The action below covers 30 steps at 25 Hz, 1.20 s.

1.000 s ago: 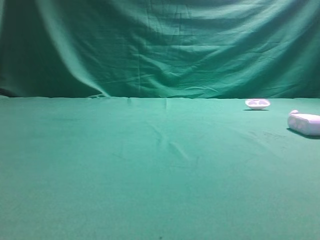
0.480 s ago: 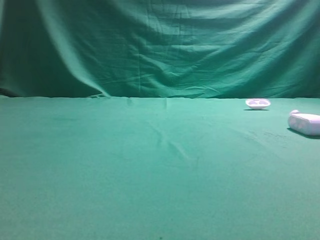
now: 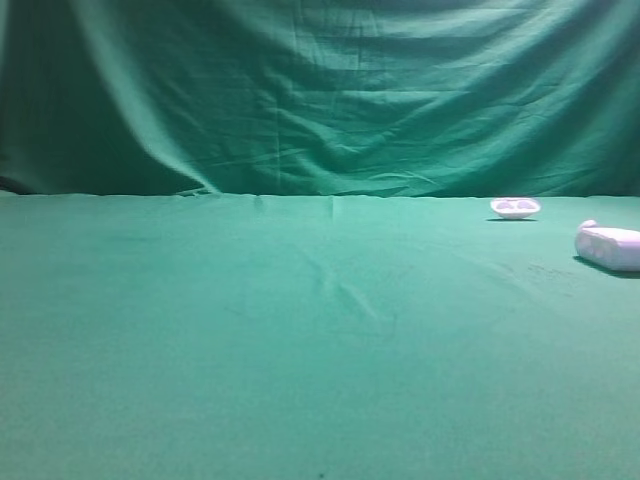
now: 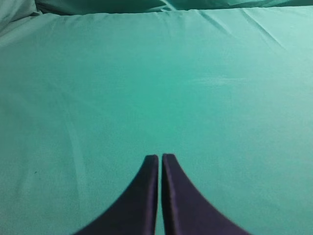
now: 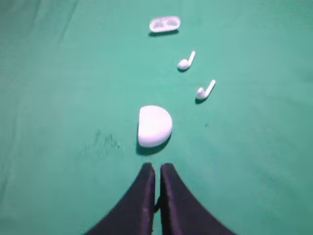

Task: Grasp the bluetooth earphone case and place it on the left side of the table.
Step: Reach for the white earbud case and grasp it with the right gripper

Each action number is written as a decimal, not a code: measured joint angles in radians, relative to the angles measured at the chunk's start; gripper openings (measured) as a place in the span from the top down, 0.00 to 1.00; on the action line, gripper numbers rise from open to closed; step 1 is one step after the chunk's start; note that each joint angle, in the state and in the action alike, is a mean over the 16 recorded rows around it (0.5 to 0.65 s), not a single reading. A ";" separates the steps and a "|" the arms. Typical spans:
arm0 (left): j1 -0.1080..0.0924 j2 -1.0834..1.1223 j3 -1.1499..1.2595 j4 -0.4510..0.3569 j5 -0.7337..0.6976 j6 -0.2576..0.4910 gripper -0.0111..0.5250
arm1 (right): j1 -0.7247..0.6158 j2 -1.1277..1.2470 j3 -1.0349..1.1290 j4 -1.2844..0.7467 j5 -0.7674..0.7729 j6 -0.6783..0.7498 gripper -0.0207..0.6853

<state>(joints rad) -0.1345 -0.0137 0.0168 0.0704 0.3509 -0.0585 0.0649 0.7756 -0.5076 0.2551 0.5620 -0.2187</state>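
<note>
While nothing has shifted since a second ago, the right pincer [image 5: 156, 169] stays clenched, empty, the bluetooth earphone case [image 5: 154, 126] just beyond at 12 o'clock on the worktop [image 5: 58, 98]; the left pincer [image 4: 160, 157] is clenched too.

The bluetooth earphone case [image 3: 610, 247] is cut off by the exterior view's right edge.

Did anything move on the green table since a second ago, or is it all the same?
Nothing visibly changed. The bluetooth earphone case lies in the same spot at the right edge of the table, and the shallow white dish-like piece sits behind it as before. No arm shows in the high view at either time, and nothing was taken hold of or let go.
</note>
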 joint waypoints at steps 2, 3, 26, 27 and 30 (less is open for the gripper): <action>0.000 0.000 0.000 0.000 0.000 0.000 0.98 | 0.000 0.069 -0.055 0.000 0.060 -0.001 0.97; 0.000 0.000 0.000 0.000 0.000 0.000 0.98 | 0.000 0.101 -0.082 0.000 0.087 -0.002 0.96; 0.000 0.000 0.000 0.000 0.000 0.000 0.98 | 0.103 0.728 -0.462 -0.078 0.203 -0.113 0.39; 0.000 0.000 0.000 0.000 0.000 0.000 0.98 | 0.103 0.751 -0.474 -0.087 0.201 -0.112 0.35; 0.000 0.000 0.000 0.000 0.000 0.000 0.98 | 0.104 0.816 -0.506 -0.112 0.199 -0.109 0.25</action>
<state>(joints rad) -0.1345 -0.0137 0.0168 0.0704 0.3509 -0.0585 0.1686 1.5916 -1.0141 0.1436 0.7605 -0.3275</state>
